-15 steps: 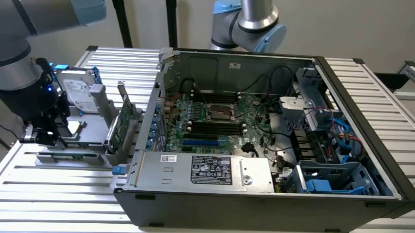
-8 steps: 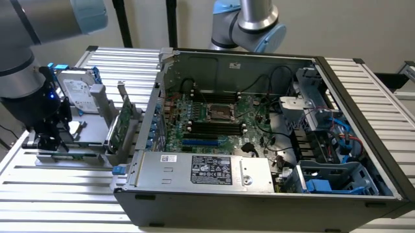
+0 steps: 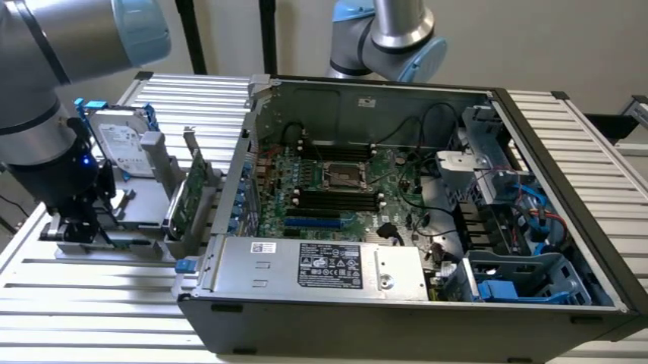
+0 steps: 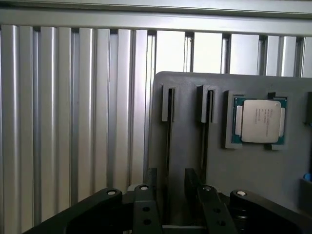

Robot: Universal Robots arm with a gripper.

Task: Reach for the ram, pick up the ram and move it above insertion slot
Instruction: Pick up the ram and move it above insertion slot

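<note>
My gripper hangs low over a grey holder tray at the exterior view's left, outside the computer case. In the wrist view the gripper is open, and its black fingers stand on either side of a narrow slot in the holder. A thin dark strip runs along that slot between the fingers. It looks like the ram seen edge-on, and its green face and chips are hidden. The motherboard's long black memory slots lie inside the open case.
A second narrow slot lies beside the first, and a processor chip sits in a pocket of the holder. A hard drive and an upright green expansion card stand between my gripper and the open case. A second robot arm stands behind the case.
</note>
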